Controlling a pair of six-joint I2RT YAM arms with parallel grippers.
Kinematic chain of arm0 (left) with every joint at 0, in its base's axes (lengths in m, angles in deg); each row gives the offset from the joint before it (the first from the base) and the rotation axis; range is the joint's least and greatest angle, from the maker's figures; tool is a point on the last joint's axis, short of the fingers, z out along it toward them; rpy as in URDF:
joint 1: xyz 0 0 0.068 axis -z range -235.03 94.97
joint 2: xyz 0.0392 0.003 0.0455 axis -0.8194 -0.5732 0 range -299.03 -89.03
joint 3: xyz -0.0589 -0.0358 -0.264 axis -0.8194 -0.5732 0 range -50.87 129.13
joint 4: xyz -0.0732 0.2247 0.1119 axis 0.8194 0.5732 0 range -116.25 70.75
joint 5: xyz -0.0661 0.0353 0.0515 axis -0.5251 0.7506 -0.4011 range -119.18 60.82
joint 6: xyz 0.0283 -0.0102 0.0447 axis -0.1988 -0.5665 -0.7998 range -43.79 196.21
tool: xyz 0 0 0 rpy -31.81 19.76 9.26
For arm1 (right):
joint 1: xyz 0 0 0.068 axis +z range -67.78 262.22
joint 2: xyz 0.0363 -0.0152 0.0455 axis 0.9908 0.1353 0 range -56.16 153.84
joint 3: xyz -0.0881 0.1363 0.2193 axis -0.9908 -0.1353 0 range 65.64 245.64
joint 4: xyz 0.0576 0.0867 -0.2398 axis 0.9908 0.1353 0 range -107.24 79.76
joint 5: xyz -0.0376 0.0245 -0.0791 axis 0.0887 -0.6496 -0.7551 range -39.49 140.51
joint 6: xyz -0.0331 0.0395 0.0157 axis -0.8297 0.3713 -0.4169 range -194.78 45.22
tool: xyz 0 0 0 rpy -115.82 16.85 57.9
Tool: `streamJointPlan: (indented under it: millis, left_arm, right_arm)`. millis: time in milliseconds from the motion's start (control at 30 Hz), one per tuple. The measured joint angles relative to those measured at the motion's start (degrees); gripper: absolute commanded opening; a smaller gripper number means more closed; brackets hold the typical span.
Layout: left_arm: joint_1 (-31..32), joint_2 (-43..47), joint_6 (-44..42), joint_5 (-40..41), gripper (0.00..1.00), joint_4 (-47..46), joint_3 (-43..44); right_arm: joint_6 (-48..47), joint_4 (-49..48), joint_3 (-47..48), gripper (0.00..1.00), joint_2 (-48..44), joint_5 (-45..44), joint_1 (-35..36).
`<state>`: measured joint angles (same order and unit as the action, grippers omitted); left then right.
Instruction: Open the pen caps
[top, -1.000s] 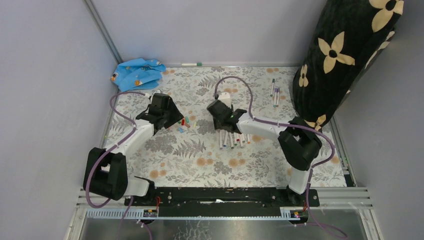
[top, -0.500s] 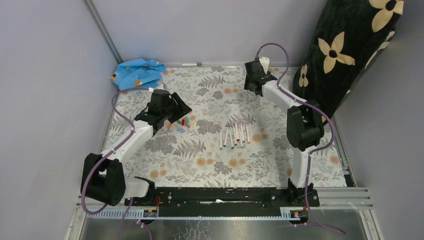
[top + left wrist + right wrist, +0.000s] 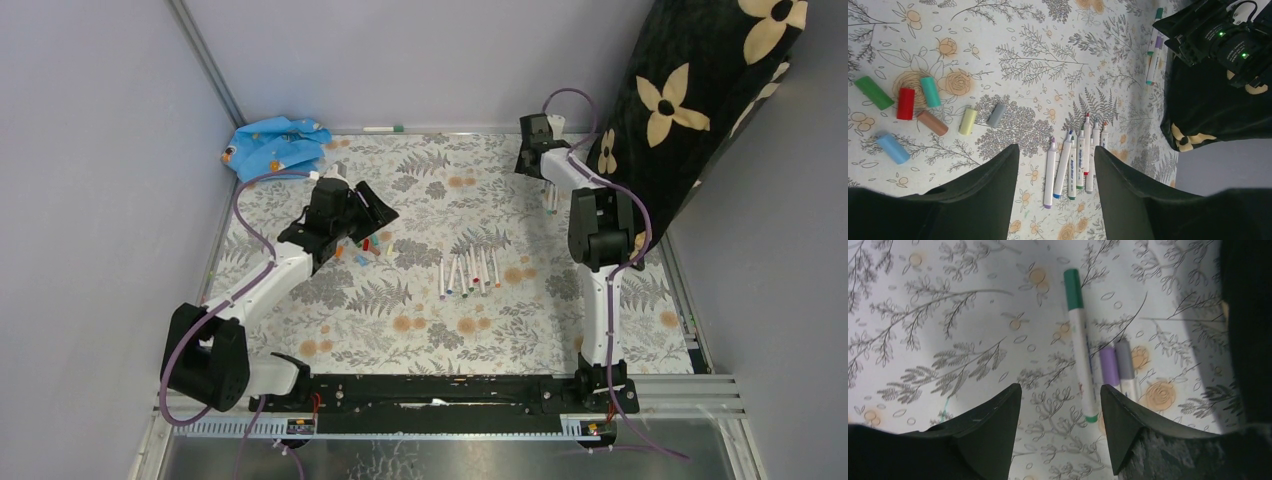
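Right jaws are spread wide with nothing in them, hovering over the three capped pens at the far right of the tabletop point(image 3: 948, 315), just beside the black cushion point(image 3: 1248, 315). Left jaws are also apart and empty, above the loose caps point(image 3: 905, 103), with the row of uncapped pens point(image 3: 1073, 160) nearby.

Step in hand, as I read it: the right arm picks up a capped pen.

- Take the green-capped pen point(image 3: 1082, 360) first. It lies a little apart from the others. The purple-capped pen point(image 3: 1108, 365) and grey-capped pen point(image 3: 1124, 362) lie side by side, apparently touching, so going for either risks dragging both.
- In the wrist view the barrel runs roughly across the jaw closing line, so the yaw looks fine. The pen sits off-centre towards one finger, though. Centre it before descending, or that finger lands on the purple one.
- Pinch the white barrel in the half away from the green cap point(image 3: 1073, 290), so the cap sticks out free for the left jaws.
- The pen is thin and round and likely to roll. Get the tips down to the tabletop and close slowly.
- Lift straight up and keep the wrist off the cushion.
- Bring it to mid-table, and have the left jaws pull the cap along the pen axis without twisting it sideways.
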<state>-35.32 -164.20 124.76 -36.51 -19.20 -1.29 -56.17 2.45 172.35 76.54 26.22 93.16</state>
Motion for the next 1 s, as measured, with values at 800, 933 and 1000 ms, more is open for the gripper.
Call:
streamJointPlan:
  millis: [800, 933, 1000]
  left_arm:
    - [1.3, -0.6, 1.3, 0.1, 0.64, -2.1, -0.5]
    - [1.3, -0.6, 1.5, 0.1, 0.64, -2.4, -0.5]
    - [1.3, -0.6, 1.7, 0.1, 0.64, -2.4, -0.5]
  right_arm:
    - [-2.3, 1.5, 7.0, 0.64, 6.4, 4.5, -3.9]
    - [-2.4, 2.7, 8.7, 0.59, 7.3, 5.4, -4.3]
    - [-2.5, 3.6, 9.0, 0.56, 7.4, 5.8, -4.5]
